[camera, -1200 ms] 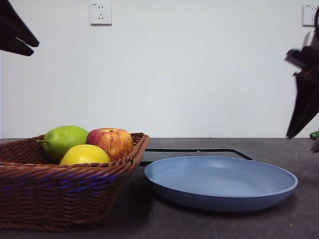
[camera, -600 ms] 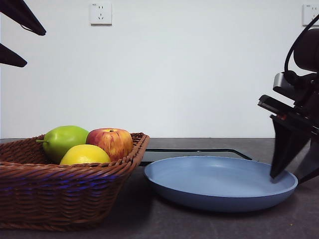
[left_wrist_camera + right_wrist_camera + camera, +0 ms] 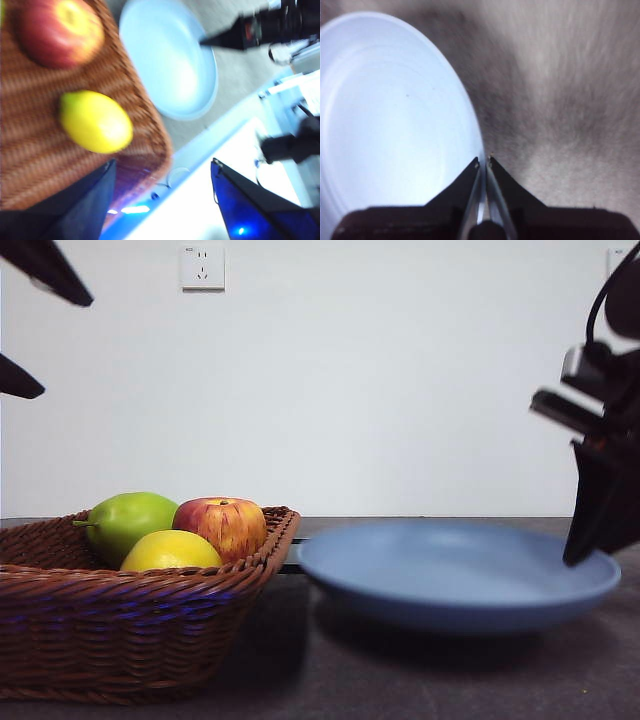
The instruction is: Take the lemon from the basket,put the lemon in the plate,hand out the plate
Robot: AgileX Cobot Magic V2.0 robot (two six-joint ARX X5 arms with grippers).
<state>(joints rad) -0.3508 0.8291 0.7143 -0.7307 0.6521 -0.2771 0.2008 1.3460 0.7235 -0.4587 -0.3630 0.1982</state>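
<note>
- left gripper hangs high at the left above the basket, jaws spread wide apart with nothing between them
- lemon lies in the basket, in front of a green pear and a red-yellow apple; it lies apart from the apple
- plate sits just right of the basket, lifted off the table; empty
- right gripper pinches the plate's right rim, jaws closed on it
</note>
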